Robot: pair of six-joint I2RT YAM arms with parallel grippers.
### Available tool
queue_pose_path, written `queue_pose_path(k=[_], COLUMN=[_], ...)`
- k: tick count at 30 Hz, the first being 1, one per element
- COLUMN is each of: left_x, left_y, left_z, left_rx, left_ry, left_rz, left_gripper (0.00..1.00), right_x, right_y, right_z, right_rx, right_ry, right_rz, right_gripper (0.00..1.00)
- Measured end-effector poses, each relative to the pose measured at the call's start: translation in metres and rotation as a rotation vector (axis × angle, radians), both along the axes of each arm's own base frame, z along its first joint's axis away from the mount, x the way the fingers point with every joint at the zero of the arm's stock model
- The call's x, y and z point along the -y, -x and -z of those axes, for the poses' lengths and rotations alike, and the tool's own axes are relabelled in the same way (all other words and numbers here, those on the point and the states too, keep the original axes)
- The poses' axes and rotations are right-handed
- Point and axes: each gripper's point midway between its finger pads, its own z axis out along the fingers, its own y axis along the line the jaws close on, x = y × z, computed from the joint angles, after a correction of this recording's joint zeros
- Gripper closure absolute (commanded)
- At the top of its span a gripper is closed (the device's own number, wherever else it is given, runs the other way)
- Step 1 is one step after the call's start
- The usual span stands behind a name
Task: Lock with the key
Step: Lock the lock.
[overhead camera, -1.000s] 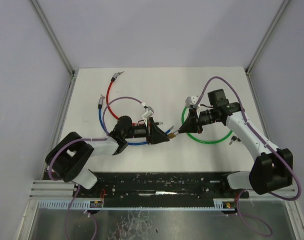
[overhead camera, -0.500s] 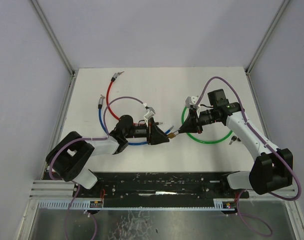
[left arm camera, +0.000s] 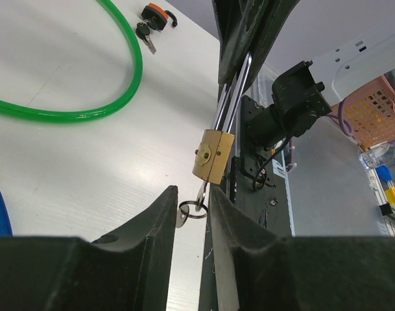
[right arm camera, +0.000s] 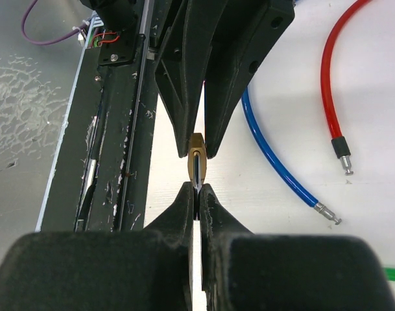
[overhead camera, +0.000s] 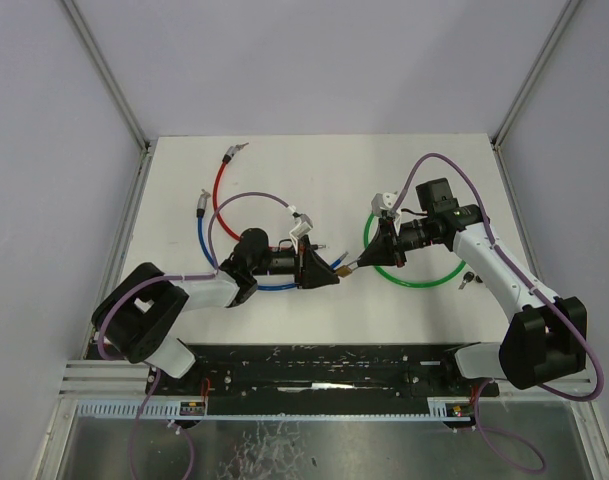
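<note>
Padlock: we see the brass padlock (left arm camera: pixel 213 155) held clear of the table (overhead camera: pixel 324 180), near its middle, between the two arms' fingertips.
Right gripper: on the right gripper (right arm camera: pixel 196 194) our wrist camera shows the jaws pressed together on a thin strip of metal. The left wrist view shows that this is the padlock's silver shackle, with both bars pinched in the black fingers.
Left gripper: the left gripper (left arm camera: pixel 192 192) sits just under the padlock body with its jaws a narrow gap apart. We cannot tell whether the pads press on anything.
Key: the key (left arm camera: pixel 202 189) runs from the gap up into the bottom of the padlock. We find it only in the left wrist view; from the right wrist the padlock body hides it.
Key ring: the key ring (left arm camera: pixel 192 209) hangs inside the gap, against the left-hand finger.
Top view: it alone gives us both arms at once, tips meeting over the padlock, which is a small brass speck there.
Green cable: the green cable (overhead camera: pixel 424 283) loops on the table under the right arm.
Small lock: a black and orange small lock (left arm camera: pixel 155 16) lies just outside that loop.
Blue cable: the blue cable (right arm camera: pixel 275 162) lies beside the red cable (right arm camera: pixel 330 71), both clearest from the right wrist.
</note>
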Motion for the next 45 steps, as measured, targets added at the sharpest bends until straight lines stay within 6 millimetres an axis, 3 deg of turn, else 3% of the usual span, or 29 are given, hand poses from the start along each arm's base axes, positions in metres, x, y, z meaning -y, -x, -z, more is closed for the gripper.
queue_pose_path(k=[4,20,30,35,39,45], left_x=[0.000,-0.008,-0.023,-0.041,-0.063,-0.082], left_y=[0.000,-0.008,-0.023,-0.052,-0.087,-0.181], left_z=[0.000,-0.005,0.024,0.021,0.015,0.003], left_rx=[-0.002,0.154,0.145,0.118,0.062,-0.113], left_ry=[0.000,-0.053,-0.172,-0.174,-0.153,-0.069], left_rz=[0.000,-0.057,-0.163,-0.290,-0.441,-0.628], left_gripper=[0.99,0.99,1.00,1.00,1.00,1.00], right_x=[0.000,0.000,0.010,0.016,0.022,0.036], right_y=[0.001,-0.002,-0.013,-0.027,-0.044,-0.065], right_z=[0.000,-0.005,-0.005,-0.007,-0.010,-0.003], right_rx=[-0.002,0.003,-0.005,-0.022,-0.035,-0.086], right_ry=[0.001,0.003,0.008,0.011,0.011,0.013], right_rz=[0.000,0.002,0.051,0.118,0.191,0.316], right_gripper=[1.00,1.00,1.00,1.00,1.00,1.00])
